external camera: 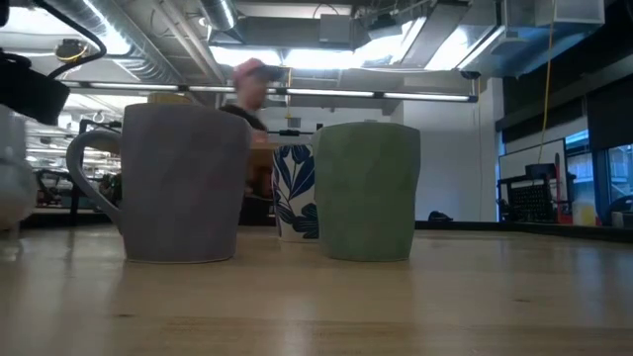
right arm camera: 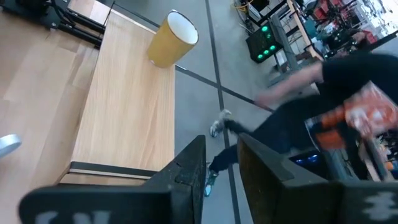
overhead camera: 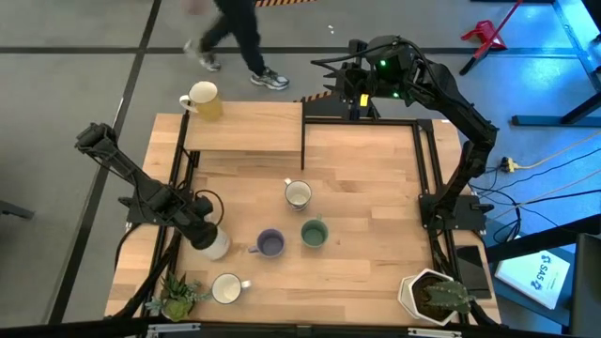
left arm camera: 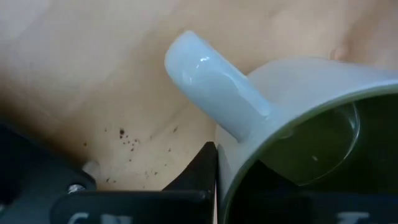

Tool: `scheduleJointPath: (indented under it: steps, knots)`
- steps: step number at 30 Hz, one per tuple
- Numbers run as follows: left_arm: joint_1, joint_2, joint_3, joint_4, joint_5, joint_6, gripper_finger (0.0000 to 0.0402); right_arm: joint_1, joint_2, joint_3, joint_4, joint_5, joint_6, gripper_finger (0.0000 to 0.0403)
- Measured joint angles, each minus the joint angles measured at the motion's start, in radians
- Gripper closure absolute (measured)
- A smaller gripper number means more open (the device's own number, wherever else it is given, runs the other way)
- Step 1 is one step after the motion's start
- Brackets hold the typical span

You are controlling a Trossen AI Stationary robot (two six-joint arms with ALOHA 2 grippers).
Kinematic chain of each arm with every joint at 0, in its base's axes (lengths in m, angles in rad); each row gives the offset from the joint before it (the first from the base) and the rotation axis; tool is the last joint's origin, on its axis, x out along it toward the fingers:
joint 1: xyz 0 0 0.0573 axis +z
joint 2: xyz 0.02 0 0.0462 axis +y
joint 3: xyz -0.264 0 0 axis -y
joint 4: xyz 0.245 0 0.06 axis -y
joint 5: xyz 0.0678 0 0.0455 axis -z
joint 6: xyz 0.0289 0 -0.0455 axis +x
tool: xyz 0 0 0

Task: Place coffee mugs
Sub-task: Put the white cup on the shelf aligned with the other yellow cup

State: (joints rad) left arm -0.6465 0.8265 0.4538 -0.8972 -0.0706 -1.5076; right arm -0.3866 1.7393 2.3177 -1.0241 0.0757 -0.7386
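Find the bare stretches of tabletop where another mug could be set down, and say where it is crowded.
Free: the raised shelf right of the yellow mug; the right half, between the patterned mug and the white plant pot. Crowded: front left, where the left gripper meets a pale mug beside the purple mug and green mug.
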Motion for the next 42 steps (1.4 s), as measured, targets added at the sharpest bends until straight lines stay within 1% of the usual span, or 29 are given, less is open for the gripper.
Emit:
scheduleJointPath:
  steps: [4,8,13,20,25,32,36,42]
  knots:
    - [0.018,0.000,0.018,0.001,-0.042,-0.107,0.0386,0.000,0.000,0.000,-0.003,0.000,-0.003,0.0317]
    - [0.041,0.000,0.083,-0.021,-0.117,-0.140,0.0386,0.000,0.000,0.000,-0.006,0.000,-0.006,0.0317]
    - [0.083,0.000,0.206,-0.105,-0.176,-0.140,0.0386,0.000,0.000,0.000,-0.006,0.000,-0.033,0.0317]
    - [0.172,0.030,0.413,-0.294,-0.231,-0.166,0.0386,0.000,0.000,0.000,-0.025,-0.001,-0.063,0.0317]
    - [0.247,0.062,0.519,-0.417,-0.241,-0.134,0.0386,0.000,0.000,0.000,-0.033,-0.001,-0.082,0.0317]
    - [0.362,0.071,0.636,-0.562,-0.252,-0.107,0.0386,0.000,0.000,0.000,-0.033,-0.001,-0.109,0.0317]
    - [0.439,0.072,0.686,-0.573,-0.289,-0.051,0.0386,0.000,0.000,0.000,-0.033,-0.001,-0.119,0.0317]
    - [0.588,0.084,0.726,-0.614,-0.283,0.058,0.0386,0.000,0.000,0.000,-0.032,-0.001,-0.134,0.0317]
